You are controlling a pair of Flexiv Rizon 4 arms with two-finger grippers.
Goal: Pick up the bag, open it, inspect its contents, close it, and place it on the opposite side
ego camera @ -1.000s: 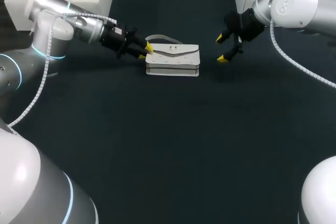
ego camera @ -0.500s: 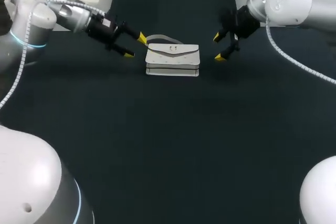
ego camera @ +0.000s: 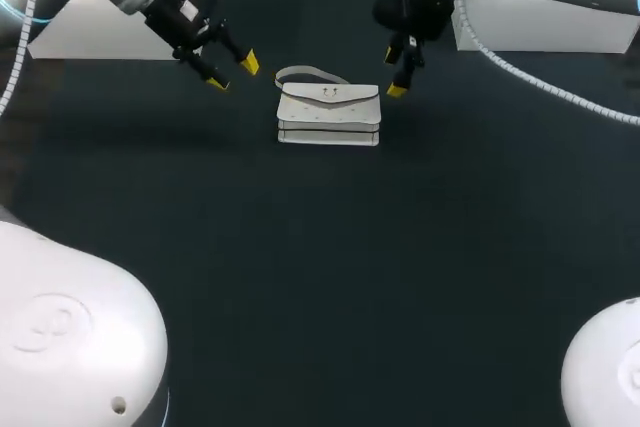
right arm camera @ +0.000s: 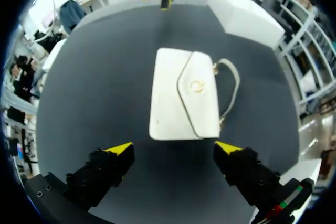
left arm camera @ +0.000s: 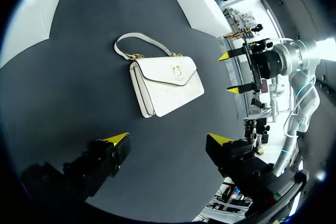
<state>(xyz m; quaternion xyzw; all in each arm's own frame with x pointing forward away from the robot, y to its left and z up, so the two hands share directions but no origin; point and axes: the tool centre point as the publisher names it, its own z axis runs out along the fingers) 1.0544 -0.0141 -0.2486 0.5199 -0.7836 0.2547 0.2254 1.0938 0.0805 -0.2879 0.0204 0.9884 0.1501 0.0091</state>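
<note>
Bag flat on table, closed; left jaws wide at its ten o'clock, right jaws wide at two.

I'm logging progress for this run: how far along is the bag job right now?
The job looks done or nearly so: the white rectangular flap handbag lies flat on the dark table, flap shut. Nothing is in hand: the left gripper and right gripper hang either side of it, jaws open, not touching. Judging by this, only drawing the arms back remains.
</note>
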